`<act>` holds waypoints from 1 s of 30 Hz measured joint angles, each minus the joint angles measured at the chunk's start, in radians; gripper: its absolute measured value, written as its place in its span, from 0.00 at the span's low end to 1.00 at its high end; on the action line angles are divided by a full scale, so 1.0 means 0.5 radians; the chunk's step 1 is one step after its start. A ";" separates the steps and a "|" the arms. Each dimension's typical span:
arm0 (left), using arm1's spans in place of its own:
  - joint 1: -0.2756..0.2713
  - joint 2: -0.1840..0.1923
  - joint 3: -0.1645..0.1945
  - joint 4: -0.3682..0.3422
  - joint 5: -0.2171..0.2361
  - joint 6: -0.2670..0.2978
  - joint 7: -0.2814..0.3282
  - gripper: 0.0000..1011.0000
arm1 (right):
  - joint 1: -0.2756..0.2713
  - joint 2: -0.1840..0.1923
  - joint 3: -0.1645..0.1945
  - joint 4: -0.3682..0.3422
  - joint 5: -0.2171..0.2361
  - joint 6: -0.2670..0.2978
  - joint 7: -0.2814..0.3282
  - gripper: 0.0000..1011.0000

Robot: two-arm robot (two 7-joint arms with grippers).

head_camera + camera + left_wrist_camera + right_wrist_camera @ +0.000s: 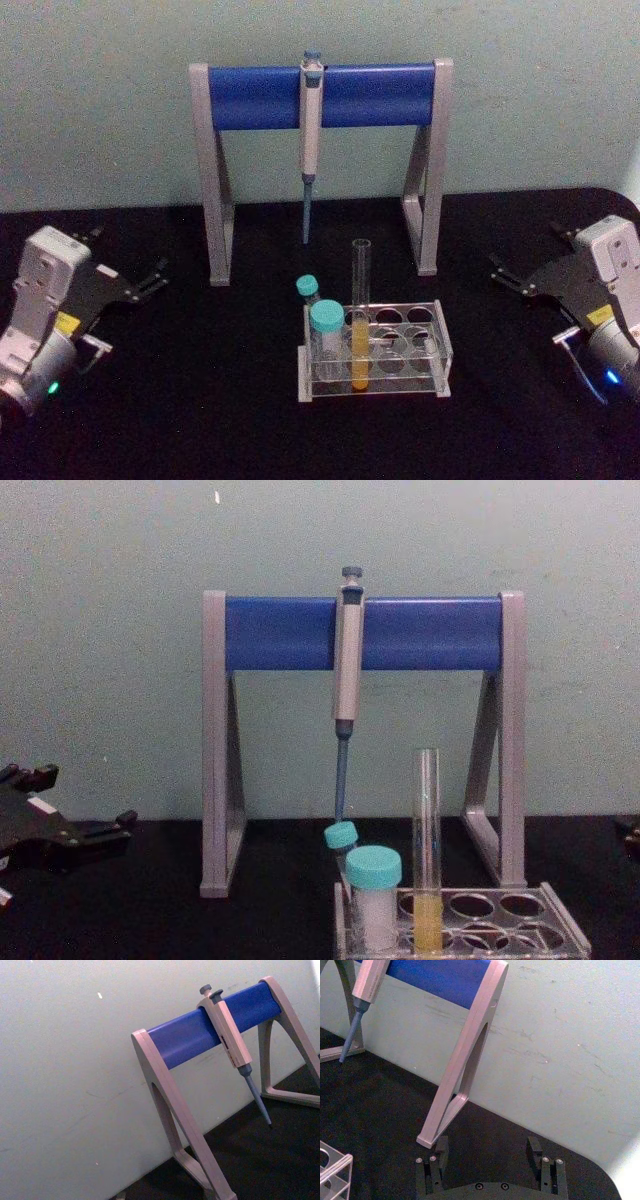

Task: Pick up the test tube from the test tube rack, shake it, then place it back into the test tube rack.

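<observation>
Upright in the test tube rack, front row, second hole from the end nearer the left gripper: the test tube, yellow-orange liquid in its lower part, open top well above everything else in the rack. Roughly midway between the left gripper and the right gripper, well apart from both. Just beside the tube on the left gripper's side, a teal-capped vial; behind that, a second teal-capped vial, tilted. On the right gripper's side, open rack holes. Beyond the rack, farther from both grippers, a grey-and-blue pipette stand with a pipette hung on its bar, tip down, clear of the table, behind the tube and not touching it. Left gripper low by the black tabletop, fingers apart, aimed inward toward the stand's nearer leg. Right gripper mirrored on the other side, fingers spread wide, the stand's other leg ahead of them. Bare tabletop between each gripper and the rack. Rounded far table corner just outward of the right gripper; pale wall along the far edge.
</observation>
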 joint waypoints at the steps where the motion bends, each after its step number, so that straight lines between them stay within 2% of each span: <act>1: 0.000 0.000 0.000 0.000 0.000 0.000 0.000 0.99 | 0.000 0.000 0.000 0.000 0.000 0.000 0.000 0.99; 30: 0.000 0.000 0.000 0.000 0.000 0.000 0.000 0.99 | 0.000 0.000 0.000 0.000 0.000 0.000 0.000 0.99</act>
